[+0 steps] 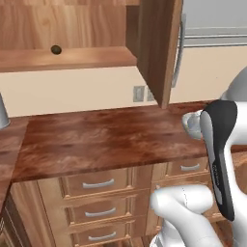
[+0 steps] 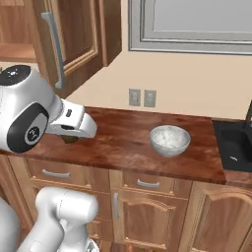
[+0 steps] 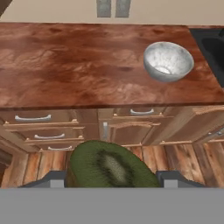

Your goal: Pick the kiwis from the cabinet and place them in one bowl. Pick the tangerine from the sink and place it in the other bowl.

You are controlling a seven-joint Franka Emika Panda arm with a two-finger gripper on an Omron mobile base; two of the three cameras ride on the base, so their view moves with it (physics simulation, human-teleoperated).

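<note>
In the hand view my gripper (image 3: 112, 179) is shut on a kiwi (image 3: 109, 166), a dark olive-green fruit that sits between the two fingertips, out in front of the counter's edge and above the floor. That kiwi (image 2: 71, 139) peeks out under my hand in the right base view. Another kiwi (image 1: 56, 49) lies on the light wood shelf of the open cabinet (image 1: 72, 59). One whitish-grey bowl (image 3: 168, 61) (image 2: 170, 140) stands empty on the counter, ahead and to the right of the gripper. The black sink (image 2: 235, 145) lies right of the bowl. The tangerine and the other bowl are out of view.
The cabinet's brown door (image 1: 157, 48) with its grey bar handle (image 2: 53, 47) hangs open over the wooden counter (image 1: 96, 140). Two wall outlets (image 2: 141, 98) sit behind the bowl. Drawers (image 3: 48, 127) run below the counter.
</note>
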